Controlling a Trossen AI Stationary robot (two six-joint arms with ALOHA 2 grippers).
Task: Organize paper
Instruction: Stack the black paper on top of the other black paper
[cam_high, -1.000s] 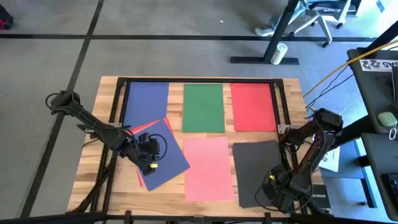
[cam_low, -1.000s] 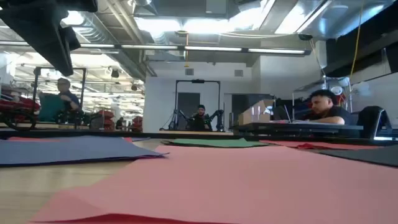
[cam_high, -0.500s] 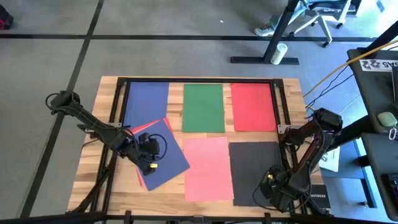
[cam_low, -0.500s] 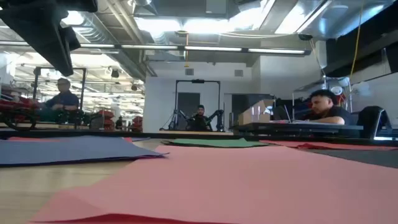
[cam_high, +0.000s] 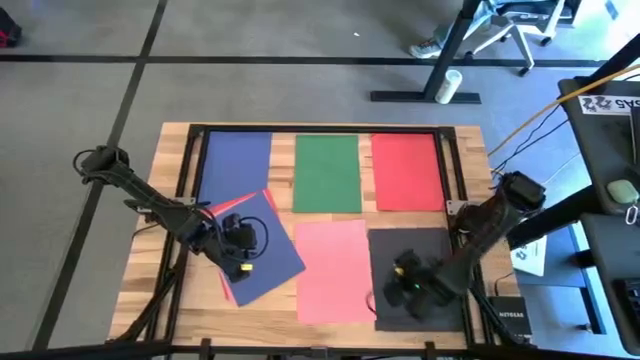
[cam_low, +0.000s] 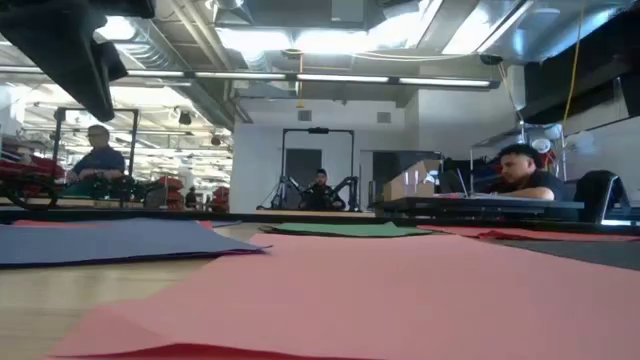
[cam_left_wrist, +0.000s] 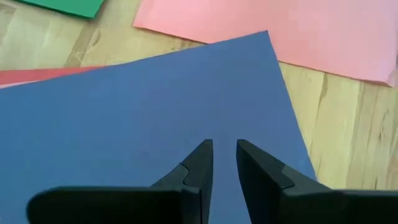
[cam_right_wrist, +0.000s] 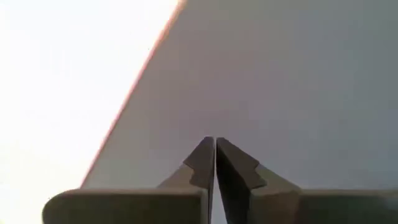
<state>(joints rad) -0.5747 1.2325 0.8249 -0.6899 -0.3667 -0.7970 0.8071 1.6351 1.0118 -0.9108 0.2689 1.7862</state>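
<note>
Left claw (cam_high: 243, 262) sits lower left of the high view, fingers slightly parted. Right claw (cam_high: 388, 292) sits lower right, fingers pressed together.

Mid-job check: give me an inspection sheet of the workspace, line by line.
Surface: wooden table with a dark frame.
Job's things: blue sheet, green sheet and red sheet in the far row; pink sheet and black sheet in front; tilted blue sheet lying over another red sheet.
Clutter: black NETGEAR box at the table's lower right corner.
Grippers: left gripper over the tilted blue sheet, jaws slightly apart; right gripper on the black sheet, jaws closed.
Cables: yellow cable right of the table.
Surroundings: office chair; people in the low view.
</note>
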